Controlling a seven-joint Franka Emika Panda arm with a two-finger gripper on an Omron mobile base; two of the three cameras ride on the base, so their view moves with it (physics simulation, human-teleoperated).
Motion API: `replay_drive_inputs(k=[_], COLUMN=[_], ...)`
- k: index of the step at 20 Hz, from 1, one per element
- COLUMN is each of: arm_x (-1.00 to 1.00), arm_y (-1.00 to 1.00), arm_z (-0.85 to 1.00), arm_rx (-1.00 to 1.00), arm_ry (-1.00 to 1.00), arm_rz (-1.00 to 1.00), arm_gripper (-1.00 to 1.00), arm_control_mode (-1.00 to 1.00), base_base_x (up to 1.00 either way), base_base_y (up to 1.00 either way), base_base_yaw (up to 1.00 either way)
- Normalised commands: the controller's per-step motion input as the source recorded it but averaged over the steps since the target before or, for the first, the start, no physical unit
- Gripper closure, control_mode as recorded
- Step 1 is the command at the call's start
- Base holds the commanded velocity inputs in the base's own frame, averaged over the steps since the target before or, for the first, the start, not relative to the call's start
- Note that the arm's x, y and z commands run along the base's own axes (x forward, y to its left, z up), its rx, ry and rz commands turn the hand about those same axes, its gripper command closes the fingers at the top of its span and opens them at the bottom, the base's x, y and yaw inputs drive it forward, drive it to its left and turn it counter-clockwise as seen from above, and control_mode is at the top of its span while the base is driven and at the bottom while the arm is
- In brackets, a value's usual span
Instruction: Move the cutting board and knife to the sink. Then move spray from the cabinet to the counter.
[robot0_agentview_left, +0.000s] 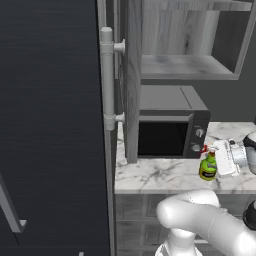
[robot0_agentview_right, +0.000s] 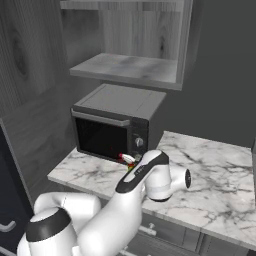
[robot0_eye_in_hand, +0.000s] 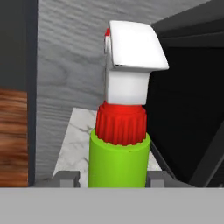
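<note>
The spray (robot0_agentview_left: 208, 166) is a bright green bottle with a yellow label and a red-and-white nozzle. It stands upright on the marble counter (robot0_agentview_left: 160, 176) just in front of the microwave's right corner. My gripper (robot0_agentview_left: 214, 161) reaches it from the right and is open around it. In the hand view, the spray (robot0_eye_in_hand: 118, 153) fills the middle, its green neck between my fingertips (robot0_eye_in_hand: 159, 177). From the right base view, just its red nozzle (robot0_agentview_right: 125, 158) peeks out behind my forearm. The cabinet's open shelf niche (robot0_agentview_left: 185, 65) above the microwave is bare. The cutting board, knife and sink are out of view.
A dark microwave (robot0_agentview_left: 170, 125) stands on the counter under the niche. The dark fridge (robot0_agentview_left: 50, 125) with its long grey handle (robot0_agentview_left: 106, 75) takes up the left. Marble top (robot0_agentview_right: 215, 170) stretches right of my arm. A reddish-brown wood patch (robot0_eye_in_hand: 13, 131) shows at the hand view's left.
</note>
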Motion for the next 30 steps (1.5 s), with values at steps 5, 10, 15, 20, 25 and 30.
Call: replay_drive_inputs(k=[5, 10, 15, 20, 25, 30], arm_x=[0.15, 0.14, 0.13, 0.06, 0.00, 0.00], arm_y=[0.00, -0.03, -0.03, -0.03, -0.06, -0.09], arm_z=[-0.26, -0.23, -0.17, -0.15, -0.25, -0.26], arm_rx=[0.00, 0.00, 0.00, 0.00, 0.00, 0.00], arm_ry=[0.09, 0.04, 0.01, 0.00, 0.00, 0.00], arm_rz=[0.00, 0.00, 0.00, 0.00, 0.00, 0.00], arm_gripper=[1.00, 1.00, 1.00, 1.00, 1.00, 1.00], arm_control_mode=[-1.00, -1.00, -1.00, -1.00, -1.00, -1.00], base_base_x=[0.00, 0.00, 0.00, 0.00, 0.00, 0.00], base_base_y=[0.00, 0.00, 0.00, 0.00, 0.00, 0.00], base_base_yaw=[0.00, 0.00, 0.00, 0.00, 0.00, 0.00])
